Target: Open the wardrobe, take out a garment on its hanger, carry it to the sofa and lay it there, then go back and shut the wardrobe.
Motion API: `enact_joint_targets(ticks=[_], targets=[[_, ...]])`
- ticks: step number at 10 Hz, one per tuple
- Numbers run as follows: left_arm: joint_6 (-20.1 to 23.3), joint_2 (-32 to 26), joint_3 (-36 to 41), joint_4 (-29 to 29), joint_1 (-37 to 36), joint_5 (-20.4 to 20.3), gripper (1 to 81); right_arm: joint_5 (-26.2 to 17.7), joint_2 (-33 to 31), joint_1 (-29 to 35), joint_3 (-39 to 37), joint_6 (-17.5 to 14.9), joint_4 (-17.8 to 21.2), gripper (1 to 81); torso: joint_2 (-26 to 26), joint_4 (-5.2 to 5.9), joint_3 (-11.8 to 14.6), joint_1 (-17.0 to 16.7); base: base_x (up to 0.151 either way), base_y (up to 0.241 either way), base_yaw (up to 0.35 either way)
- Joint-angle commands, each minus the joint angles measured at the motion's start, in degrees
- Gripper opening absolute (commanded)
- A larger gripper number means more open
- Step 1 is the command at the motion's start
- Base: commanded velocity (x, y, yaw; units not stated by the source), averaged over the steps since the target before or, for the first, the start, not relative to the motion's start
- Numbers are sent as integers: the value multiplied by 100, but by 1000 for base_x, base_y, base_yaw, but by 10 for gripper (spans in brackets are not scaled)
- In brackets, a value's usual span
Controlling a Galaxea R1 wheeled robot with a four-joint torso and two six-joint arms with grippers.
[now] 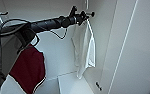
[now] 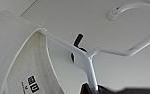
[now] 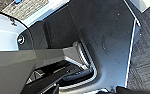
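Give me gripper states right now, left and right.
Left gripper: up at the white hanger carrying the white shirt inside the wardrobe; closed on the hanger's stem.
Right: cannot be told.

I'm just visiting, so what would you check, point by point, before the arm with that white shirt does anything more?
1. Wardrobe open: ok, its inside shows.
2. Left gripper at the hanger: ok, dark fingers meet the hanger's stem in the left wrist view.
3. Grip firm: cannot tell, the fingers are mostly cut off.
4. White shirt on the hanger: ok, its collar drapes over one hanger arm.
5. Hook free of the rail: cannot tell.
6. Maroon top apart from the shirt: ok, a gap shows between them.
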Motion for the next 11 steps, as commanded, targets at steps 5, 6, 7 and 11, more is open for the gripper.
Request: enact_joint_targets(ticks=[5,6,7,11], targets=[[130,-886,898,447,-1159,125,10,-305,49,187,46,-52,-77,811,0,1106,0,2,0,0,0],[147,-912,968,447,-1133,152,10,-305,49,187,46,-44,-60,811,0,743,0,2,0,0,0],[165,-930,1048,447,-1080,196,10,-305,49,195,46,-43,-51,811,0,942,0,2,0,0,0],[183,-1220,1646,649,-747,381,10,-296,49,178,46,-52,-60,811,0,1119,0,2,0,0,0]])
